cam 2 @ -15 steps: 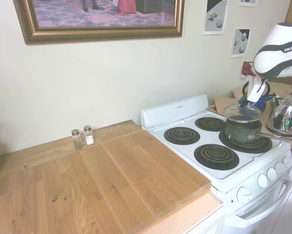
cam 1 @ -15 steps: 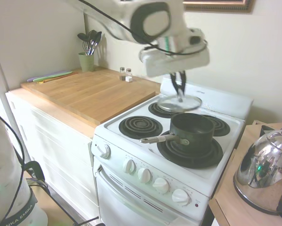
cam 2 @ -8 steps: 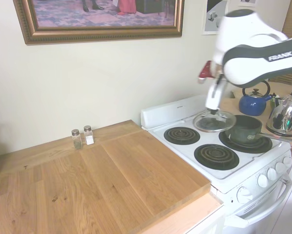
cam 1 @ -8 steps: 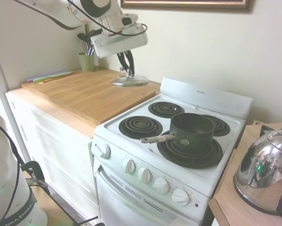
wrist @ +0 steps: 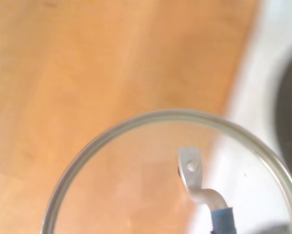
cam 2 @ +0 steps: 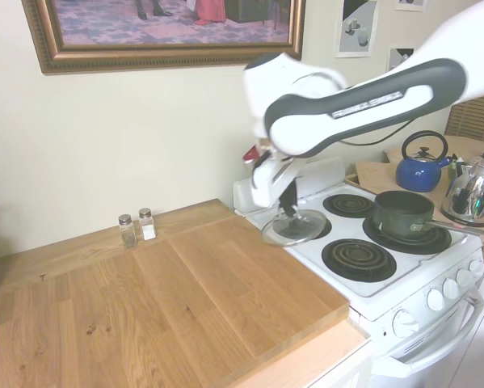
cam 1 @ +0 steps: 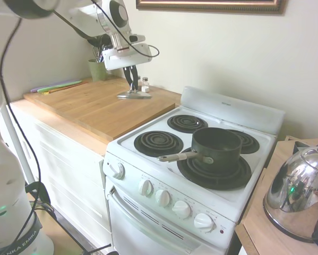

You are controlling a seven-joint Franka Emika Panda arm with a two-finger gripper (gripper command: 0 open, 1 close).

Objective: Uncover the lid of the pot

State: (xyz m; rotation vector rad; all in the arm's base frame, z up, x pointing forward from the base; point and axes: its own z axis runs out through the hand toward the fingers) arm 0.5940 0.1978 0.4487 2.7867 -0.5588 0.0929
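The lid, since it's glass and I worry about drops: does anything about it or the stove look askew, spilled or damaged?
Nothing stands out. The lid hangs roughly level from the end effector by its loop handle, near the wooden counter's edge by the stove. The pot sits upright and uncovered on its burner, with no spill visible.

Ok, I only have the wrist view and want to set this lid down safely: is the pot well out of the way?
Observer: Yes. The pot sits open on a front burner of the stove, well apart from the lid.
Operator: Is the grip on the handle sound?
Observer: The gripper is shut on the lid's loop handle, and the lid hangs about level below it.
Operator: Anything on the counter nearby?
Observer: Two shakers stand on the counter by the wall, apart from the lid.
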